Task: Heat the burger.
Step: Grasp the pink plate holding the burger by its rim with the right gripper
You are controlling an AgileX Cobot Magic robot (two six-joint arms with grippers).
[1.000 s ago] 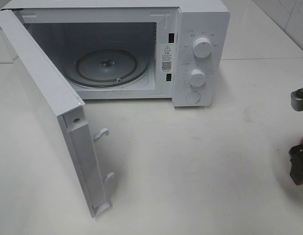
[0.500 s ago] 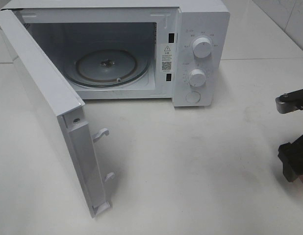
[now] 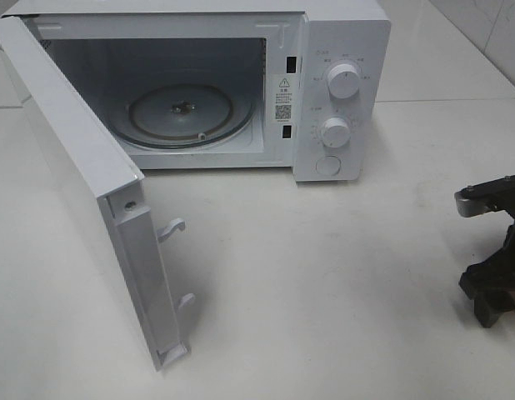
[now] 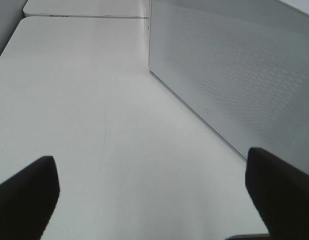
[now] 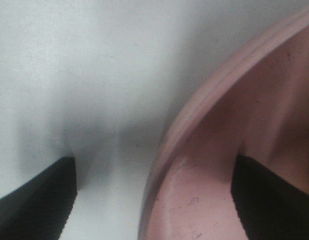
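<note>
You cannot see the burger in any view. It likely sits on the pink plate (image 5: 204, 90), past the high camera's right edge. A burger is soft and tips easily, so I think you should lift the stiff plate rim. The right wrist view shows your right gripper (image 5: 154, 200) spread wide across that rim. Your left gripper (image 4: 152, 195) is spread too, holding nothing, beside the microwave door (image 4: 234, 85).

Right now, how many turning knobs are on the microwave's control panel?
2. The upper knob sits near the top of the panel; the lower knob is directly below it. Under both is a flat round button, not a knob.
</note>
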